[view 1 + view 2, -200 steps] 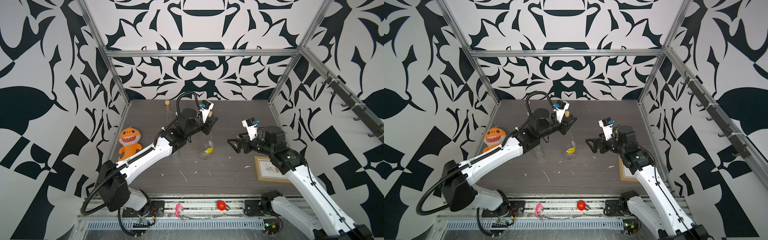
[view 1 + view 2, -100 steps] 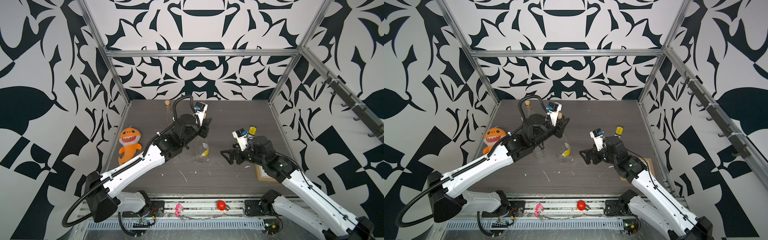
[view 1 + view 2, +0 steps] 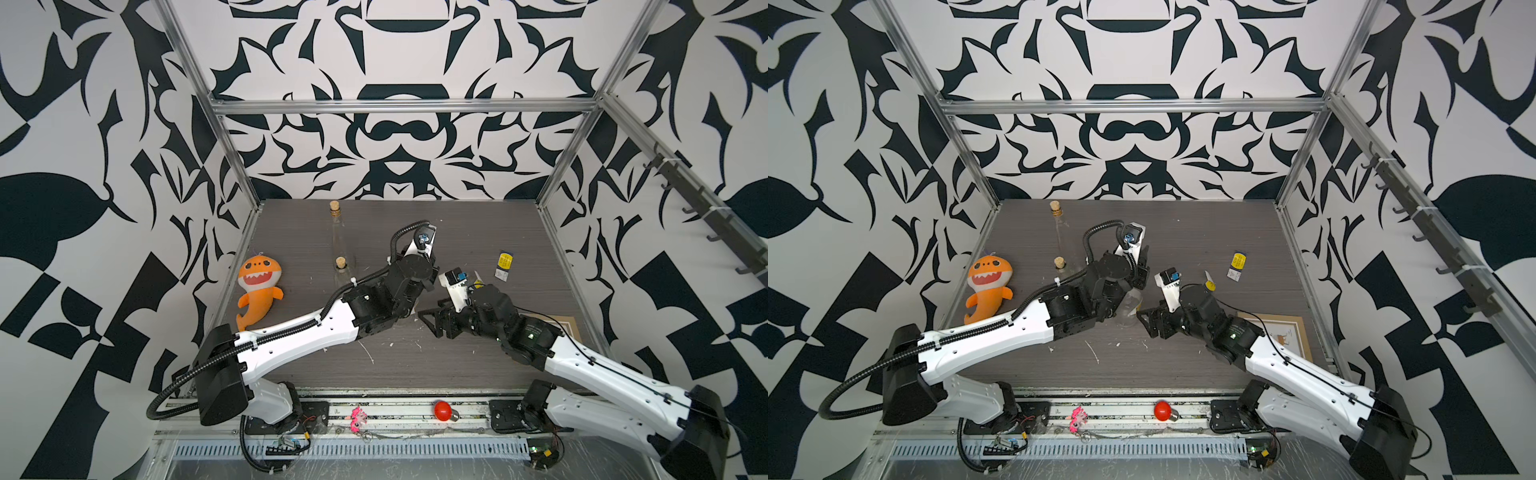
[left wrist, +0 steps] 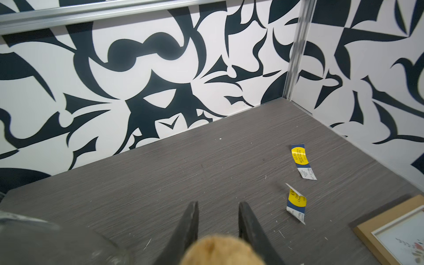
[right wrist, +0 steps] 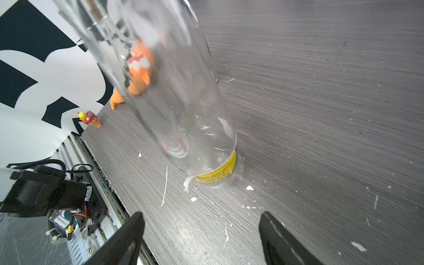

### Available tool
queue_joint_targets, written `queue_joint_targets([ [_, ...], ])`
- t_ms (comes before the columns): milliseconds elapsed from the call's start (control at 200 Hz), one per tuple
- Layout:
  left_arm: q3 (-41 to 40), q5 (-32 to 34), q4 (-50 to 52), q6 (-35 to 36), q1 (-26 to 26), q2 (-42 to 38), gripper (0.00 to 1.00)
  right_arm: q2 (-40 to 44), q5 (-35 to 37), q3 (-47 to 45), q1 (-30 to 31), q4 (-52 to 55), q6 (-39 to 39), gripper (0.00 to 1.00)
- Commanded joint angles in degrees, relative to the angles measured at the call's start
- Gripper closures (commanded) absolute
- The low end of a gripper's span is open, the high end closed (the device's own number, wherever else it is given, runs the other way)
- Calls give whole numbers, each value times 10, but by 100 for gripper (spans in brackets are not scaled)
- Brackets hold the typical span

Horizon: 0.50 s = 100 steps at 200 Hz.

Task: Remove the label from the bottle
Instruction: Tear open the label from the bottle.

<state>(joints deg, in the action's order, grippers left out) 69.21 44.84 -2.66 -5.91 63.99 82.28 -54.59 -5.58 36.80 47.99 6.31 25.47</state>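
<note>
A clear glass bottle (image 5: 183,91) is held up with its base above the grey table, and a strip of yellow label (image 5: 218,171) still clings near the bottom. My left gripper (image 4: 216,213) is shut on the bottle's top, and the cork (image 4: 220,250) shows between its fingers. In a top view the left gripper (image 3: 1142,276) sits over the bottle (image 3: 1129,307); the left arm hides most of the glass. My right gripper (image 5: 202,220) is open and empty, just short of the bottle's base, as both top views (image 3: 1148,320) (image 3: 432,320) show.
Two torn label pieces (image 4: 301,160) (image 4: 296,204) lie to the right. A picture frame (image 3: 1283,332) lies under the right arm. Two other corked bottles (image 3: 337,232) (image 3: 340,270) and an orange shark plush (image 3: 257,291) are at the left. White scraps litter the table.
The right gripper has dropped and moved left toward the bottle's base, and its jaws have narrowed a little. The left arm, still holding the bottle, has shifted it slightly toward the front.
</note>
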Motion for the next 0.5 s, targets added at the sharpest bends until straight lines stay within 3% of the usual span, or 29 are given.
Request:
queue_joint_targets([
  [0,39,74,-46,0,5,-8,100,-13,37,-6,17,-72,27,23],
  [275,31,99,-21,-56,5,-27,100,-35,59,-41,38,-152,78,35],
  [410,27,112,1,-89,5,-40,100,-48,75,-47,47,-188,99,50],
  [495,14,114,-7,-96,5,-52,100,-58,84,-49,51,-207,115,50],
])
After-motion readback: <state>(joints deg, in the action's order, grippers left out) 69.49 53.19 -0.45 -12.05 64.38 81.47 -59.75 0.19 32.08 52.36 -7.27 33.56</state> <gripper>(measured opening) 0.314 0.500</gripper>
